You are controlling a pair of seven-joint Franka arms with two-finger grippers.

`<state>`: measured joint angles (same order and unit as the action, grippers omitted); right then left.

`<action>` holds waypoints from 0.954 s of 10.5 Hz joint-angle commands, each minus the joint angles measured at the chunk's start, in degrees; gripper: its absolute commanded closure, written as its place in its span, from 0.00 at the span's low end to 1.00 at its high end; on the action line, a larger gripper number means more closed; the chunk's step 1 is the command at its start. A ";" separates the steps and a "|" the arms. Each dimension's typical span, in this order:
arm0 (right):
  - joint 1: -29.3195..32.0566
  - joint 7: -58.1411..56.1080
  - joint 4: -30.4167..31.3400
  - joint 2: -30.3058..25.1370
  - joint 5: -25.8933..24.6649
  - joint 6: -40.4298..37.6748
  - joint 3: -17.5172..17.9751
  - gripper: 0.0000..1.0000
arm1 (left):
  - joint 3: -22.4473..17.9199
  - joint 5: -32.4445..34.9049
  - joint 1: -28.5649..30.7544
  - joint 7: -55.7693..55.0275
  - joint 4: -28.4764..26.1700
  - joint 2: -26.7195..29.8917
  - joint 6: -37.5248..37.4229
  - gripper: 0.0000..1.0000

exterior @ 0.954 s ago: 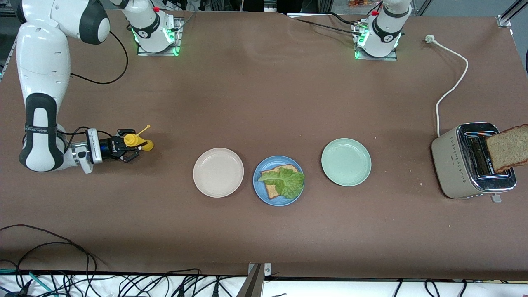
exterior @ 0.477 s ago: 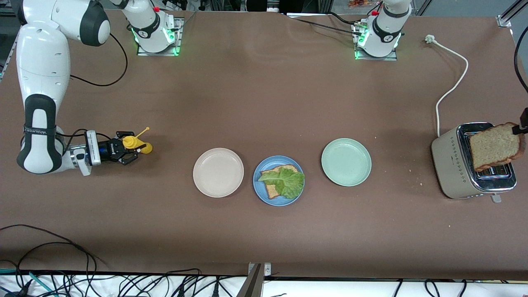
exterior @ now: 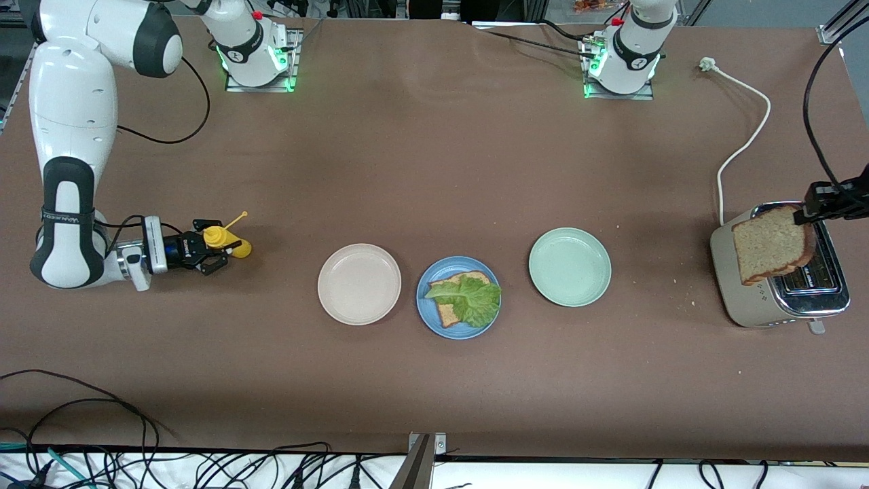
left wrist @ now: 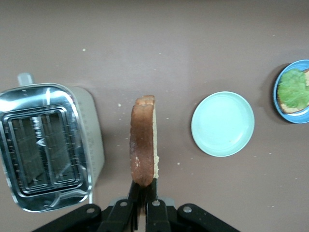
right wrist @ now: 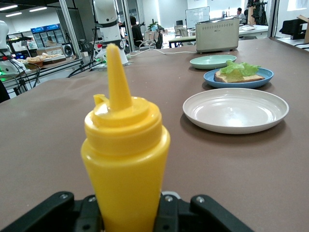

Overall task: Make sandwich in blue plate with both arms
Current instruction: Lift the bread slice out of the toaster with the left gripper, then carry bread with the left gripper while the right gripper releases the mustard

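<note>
Blue plate at six o'clock of the table's centre, carrying one bread slice topped with a green lettuce leaf. Flanked by a beige-white plate toward the right arm's end and a pale green plate toward the left arm's end. At three o'clock, a silver toaster with an unplugged white cord. Above the toaster, left gripper clamped tight on the edge of a second bread slice, held upright, crust toward the wrist camera. At nine o'clock, right gripper lying low at the table, squeezed around a yellow squeeze bottle with a pointed nozzle, upright in its wrist view.
</note>
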<state>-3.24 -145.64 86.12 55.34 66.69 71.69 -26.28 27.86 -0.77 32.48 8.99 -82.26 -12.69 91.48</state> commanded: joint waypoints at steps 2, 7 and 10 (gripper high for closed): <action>0.61 -1.32 -1.48 1.44 0.63 0.82 0.53 1.00 | 2.81 -0.02 -4.25 -10.72 0.43 -0.75 -0.86 1.00; -0.27 0.79 -1.48 1.35 0.45 0.38 0.53 0.01 | 2.73 -2.75 -13.21 -21.27 0.43 -5.58 -0.60 1.00; 0.25 2.20 -1.57 0.91 0.19 -0.23 0.18 0.01 | 2.73 -2.92 -18.05 -26.56 1.05 -7.87 -0.16 1.00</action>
<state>-3.70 -145.35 85.71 55.98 66.75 72.00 -25.99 30.80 -2.56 17.16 -14.77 -82.70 -19.13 91.42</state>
